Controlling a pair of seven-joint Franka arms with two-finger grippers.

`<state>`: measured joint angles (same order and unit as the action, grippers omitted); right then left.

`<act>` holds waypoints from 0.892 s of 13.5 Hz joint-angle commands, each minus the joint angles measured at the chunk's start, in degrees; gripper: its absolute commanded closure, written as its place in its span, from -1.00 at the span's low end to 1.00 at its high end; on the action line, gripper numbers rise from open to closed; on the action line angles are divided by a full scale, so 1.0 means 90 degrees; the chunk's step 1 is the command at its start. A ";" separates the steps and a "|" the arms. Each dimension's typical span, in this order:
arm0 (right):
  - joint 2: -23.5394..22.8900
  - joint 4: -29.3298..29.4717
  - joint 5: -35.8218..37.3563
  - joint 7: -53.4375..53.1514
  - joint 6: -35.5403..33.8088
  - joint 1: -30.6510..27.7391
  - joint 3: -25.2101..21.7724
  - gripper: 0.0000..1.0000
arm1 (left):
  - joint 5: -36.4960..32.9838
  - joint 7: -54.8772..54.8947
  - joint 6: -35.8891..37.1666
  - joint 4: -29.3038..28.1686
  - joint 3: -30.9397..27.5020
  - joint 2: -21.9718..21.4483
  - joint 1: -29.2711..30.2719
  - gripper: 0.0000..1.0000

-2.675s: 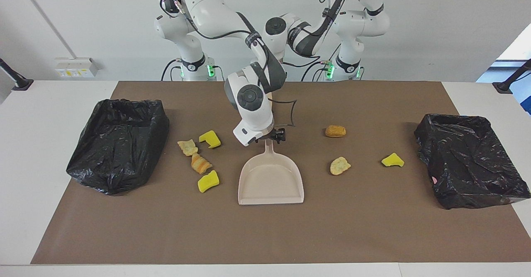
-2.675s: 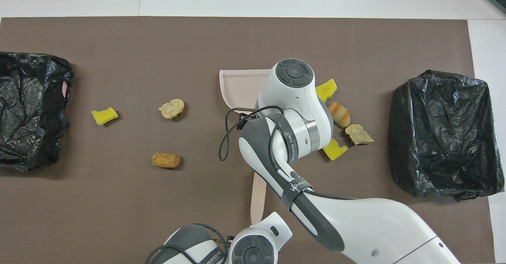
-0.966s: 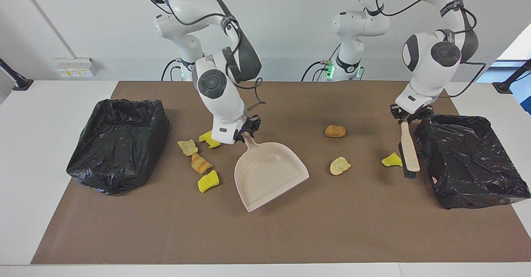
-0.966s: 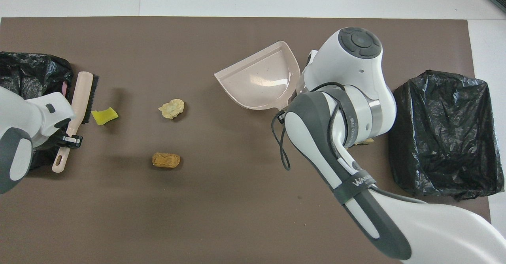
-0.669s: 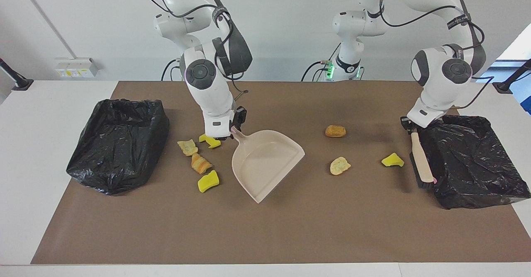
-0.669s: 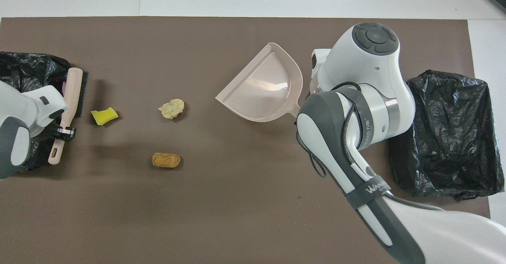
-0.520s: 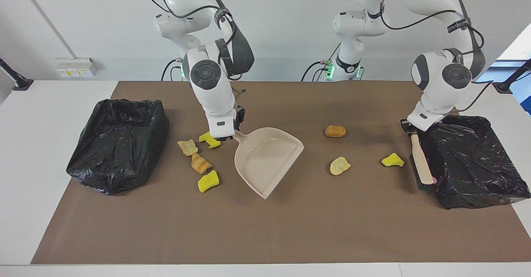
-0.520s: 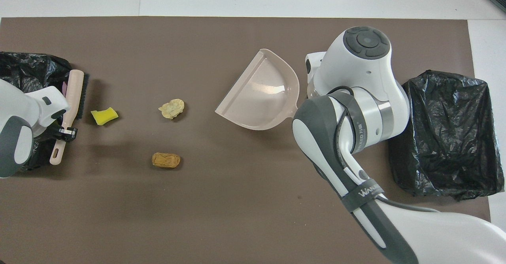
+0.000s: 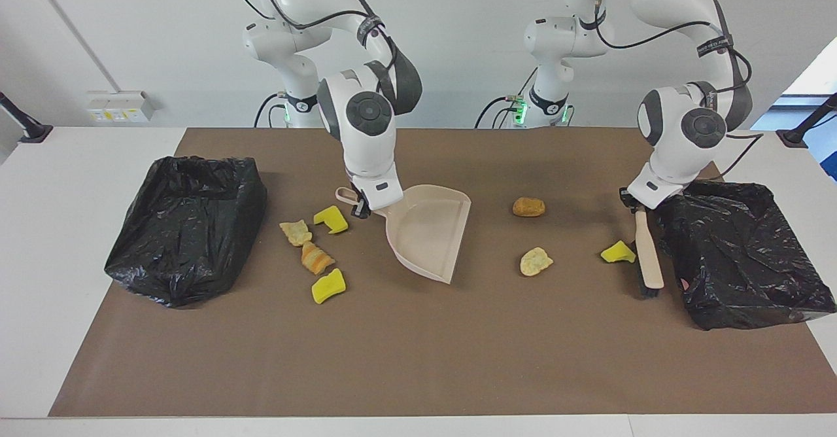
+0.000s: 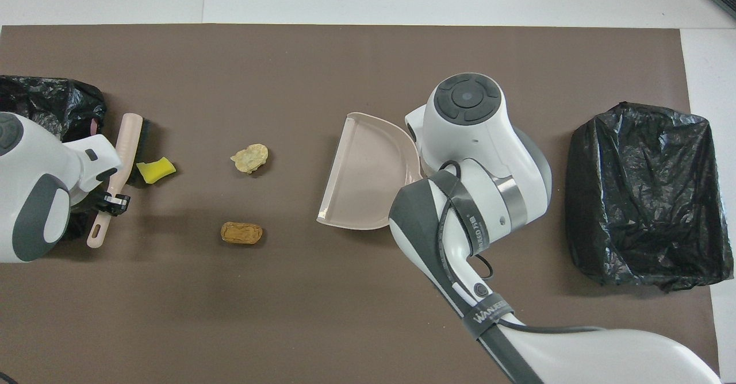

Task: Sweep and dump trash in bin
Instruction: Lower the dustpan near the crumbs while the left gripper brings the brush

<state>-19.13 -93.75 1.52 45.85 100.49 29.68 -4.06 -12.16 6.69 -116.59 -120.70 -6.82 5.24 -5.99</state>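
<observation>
My right gripper (image 9: 358, 207) is shut on the handle of the beige dustpan (image 9: 428, 231), whose open mouth faces the left arm's end of the table. My left gripper (image 9: 635, 205) is shut on the brush (image 9: 647, 254). The brush's bristles touch a yellow trash chunk (image 9: 618, 252). A tan piece (image 9: 536, 262) and a brown piece (image 9: 528, 207) lie between that chunk and the dustpan. Beside the dustpan's handle lie two yellow chunks (image 9: 331, 220) (image 9: 328, 286) and two tan pieces (image 9: 296, 232) (image 9: 316, 258); the right arm hides them in the overhead view.
A bin lined with a black bag (image 9: 186, 227) stands at the right arm's end of the brown mat. A second such bin (image 9: 739, 254) stands at the left arm's end, close beside the brush. The mat (image 9: 418, 358) ends short of the white table's edges.
The right gripper has swung the dustpan round, so its mouth now faces the left arm's end. The left gripper has brought the brush away from the bin, against the yellow chunk.
</observation>
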 commanded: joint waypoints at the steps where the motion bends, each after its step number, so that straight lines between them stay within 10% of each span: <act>1: 0.0202 -0.0402 0.0347 0.0091 0.0075 0.0236 0.0031 1.00 | -0.0046 -0.0069 0.0200 -0.0211 -0.0034 -0.0270 -0.0280 1.00; 12: 0.0026 -0.0813 0.0456 -0.0592 0.0416 0.0843 0.0040 1.00 | 0.0970 -0.0128 0.0220 -0.0387 0.1254 -0.0426 -0.0545 1.00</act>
<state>-19.50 -99.39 4.32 42.31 102.37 37.43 -3.96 -4.07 5.90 -114.88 -122.07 3.27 4.06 -10.37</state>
